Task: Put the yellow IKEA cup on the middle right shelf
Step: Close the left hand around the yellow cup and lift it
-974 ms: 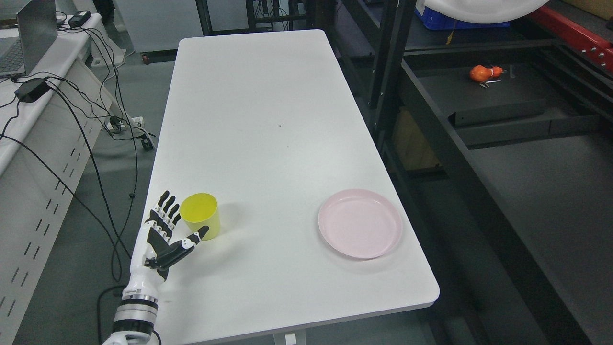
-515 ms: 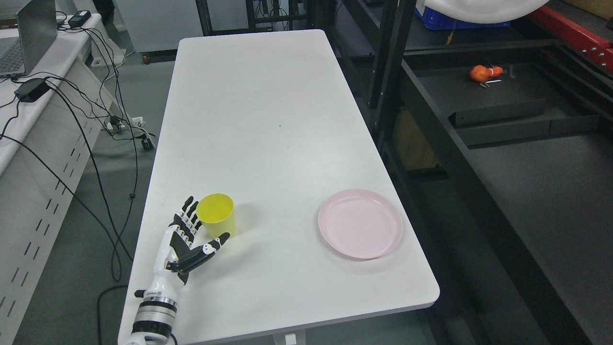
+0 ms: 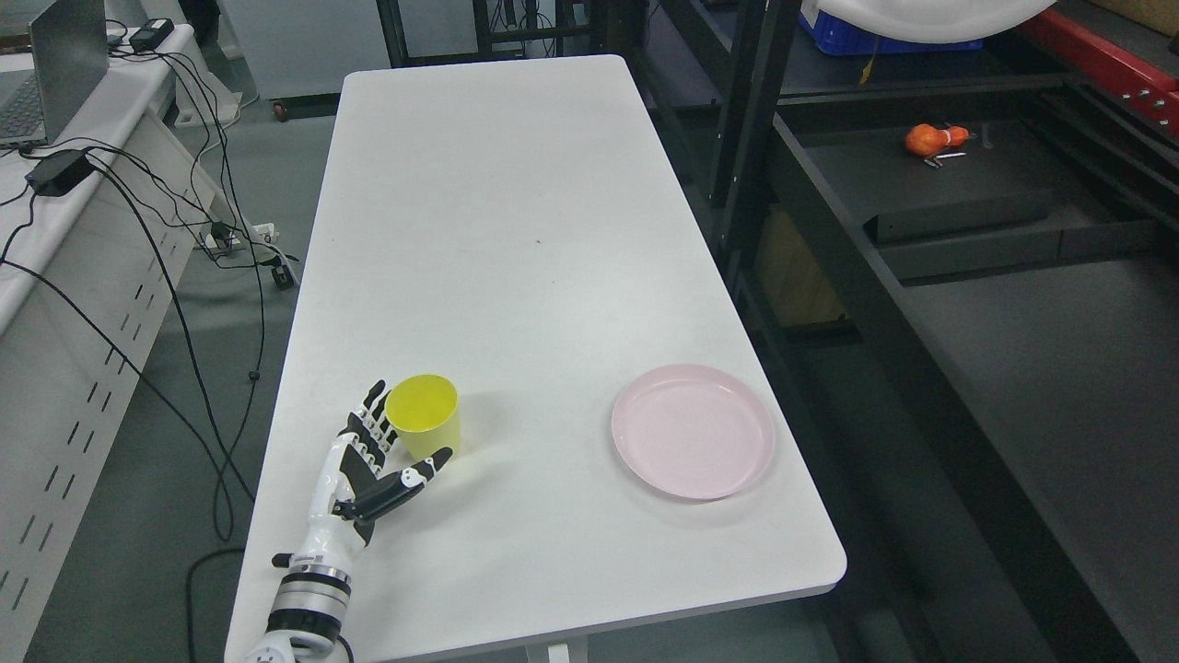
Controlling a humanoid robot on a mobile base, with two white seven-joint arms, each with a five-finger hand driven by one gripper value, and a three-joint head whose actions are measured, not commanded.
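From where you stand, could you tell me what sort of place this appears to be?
Probably a robotics lab or workshop: a plain white table for trials, black metal shelving beside it, and a side bench with a laptop and loose cables.

One yellow cup [image 3: 424, 415] and one pink plate [image 3: 693, 431] sit on one white table [image 3: 516, 212]; one robot hand [image 3: 364, 460] at seven o'clock, one orange object [image 3: 924, 139] at two o'clock.
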